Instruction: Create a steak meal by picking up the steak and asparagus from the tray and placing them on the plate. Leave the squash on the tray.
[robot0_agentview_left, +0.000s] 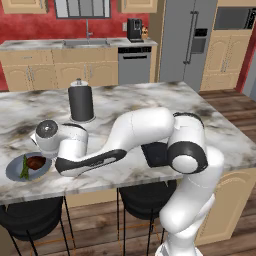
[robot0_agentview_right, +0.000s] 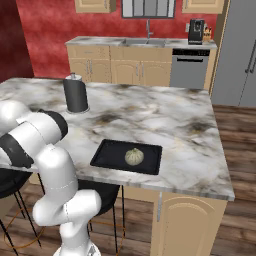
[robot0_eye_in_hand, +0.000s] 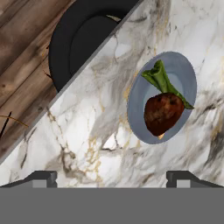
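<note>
The grey-blue plate (robot0_eye_in_hand: 180, 70) lies on the marble counter near its front edge. On it rest the reddish-brown steak (robot0_eye_in_hand: 162, 113) and the green asparagus (robot0_eye_in_hand: 162, 80), the stalk running partly under the meat. Both also show on the plate (robot0_agentview_left: 12, 172) in the left base view, as the steak (robot0_agentview_left: 36, 162) and the asparagus (robot0_agentview_left: 23, 168). My gripper (robot0_eye_in_hand: 111, 178) hangs above the counter just beside the plate, open, with nothing between its fingers. The black tray (robot0_agentview_right: 107, 152) sits further right along the front edge and carries the pale squash (robot0_agentview_right: 134, 156).
A black cylinder with a grey cap (robot0_agentview_left: 81, 102) stands upright mid-counter behind the plate. Black stools (robot0_eye_in_hand: 81, 41) sit under the counter's front edge, over wood floor. My own arm crosses low over the counter and hides most of the tray (robot0_agentview_left: 152, 152).
</note>
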